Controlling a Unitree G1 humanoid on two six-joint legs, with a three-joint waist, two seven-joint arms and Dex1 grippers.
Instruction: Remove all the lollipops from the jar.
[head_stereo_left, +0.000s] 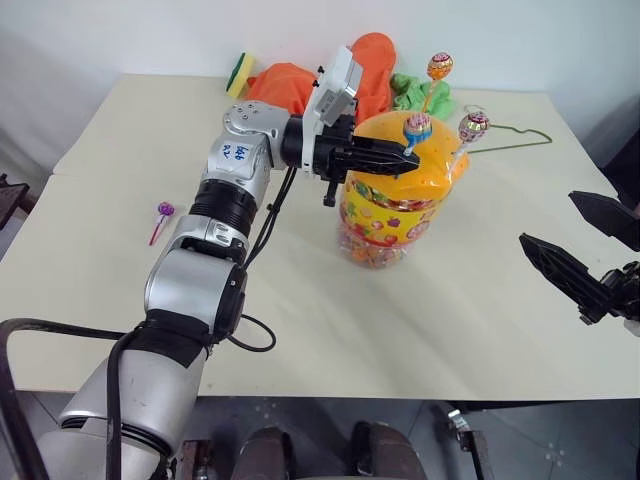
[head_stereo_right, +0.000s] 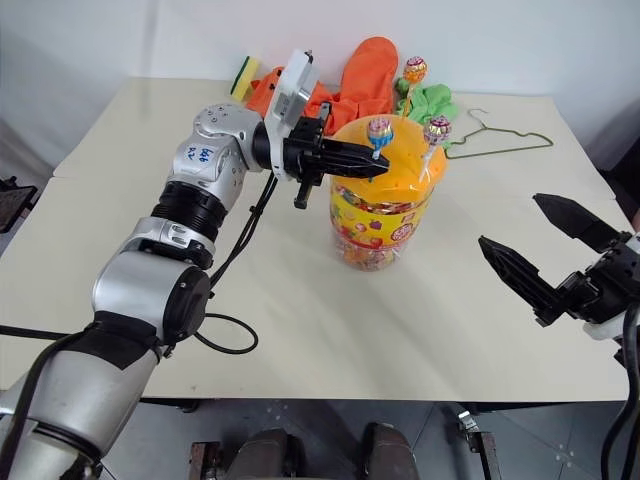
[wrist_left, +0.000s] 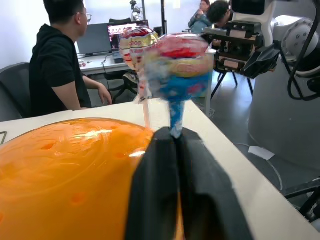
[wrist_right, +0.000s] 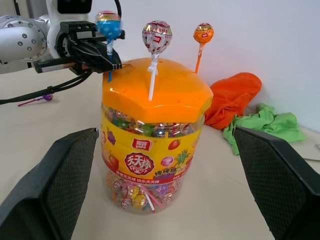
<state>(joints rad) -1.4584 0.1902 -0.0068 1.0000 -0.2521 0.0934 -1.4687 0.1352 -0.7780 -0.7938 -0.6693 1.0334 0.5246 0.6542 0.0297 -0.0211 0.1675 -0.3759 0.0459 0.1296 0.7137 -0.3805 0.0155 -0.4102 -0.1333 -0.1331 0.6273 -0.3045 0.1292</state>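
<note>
The jar, a clear tub with a yellow label and a domed orange lid, stands mid-table. Three lollipops stick up from the lid. My left gripper reaches in level from the left and is shut on the stick of the blue lollipop, just above the lid; the left wrist view shows the stick pinched between both fingers. The pinkish-silver lollipop and the orange lollipop stand free. A purple lollipop lies on the table to the left. My right gripper is open, well right of the jar.
Orange cloth, green cloth and a yellow-green sponge lie at the table's back edge. A thin wire hanger rests behind and to the right of the jar. A seated person is beyond the table.
</note>
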